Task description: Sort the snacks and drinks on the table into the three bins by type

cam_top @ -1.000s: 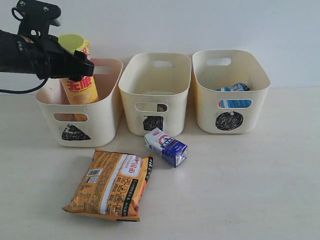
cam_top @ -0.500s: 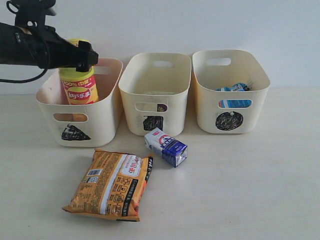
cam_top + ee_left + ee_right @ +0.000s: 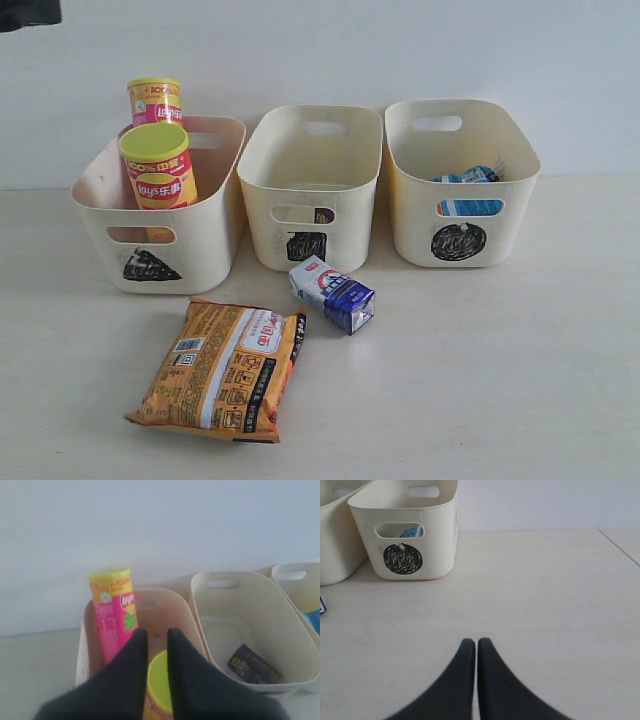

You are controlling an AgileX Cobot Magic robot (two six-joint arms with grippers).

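Lying in middle bin [image 3: 272,617], purple carton [image 3: 253,664] shows plainly from left wrist; left fingers [image 3: 129,672], right fingers [image 3: 461,680] closed.

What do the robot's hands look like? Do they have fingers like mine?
Not like yours. The left gripper and the right gripper each have two smooth, plain black prongs, wide at the base and curving to a thin tip. The bit of left arm showing is black too.

L claw [image 3: 157,632] (near-closed, empty) over yellow lid [image 3: 160,680], pink tube [image 3: 113,625] upright in bin [image 3: 176,606], dark carton [image 3: 254,665] nxt bin [image 3: 272,611]
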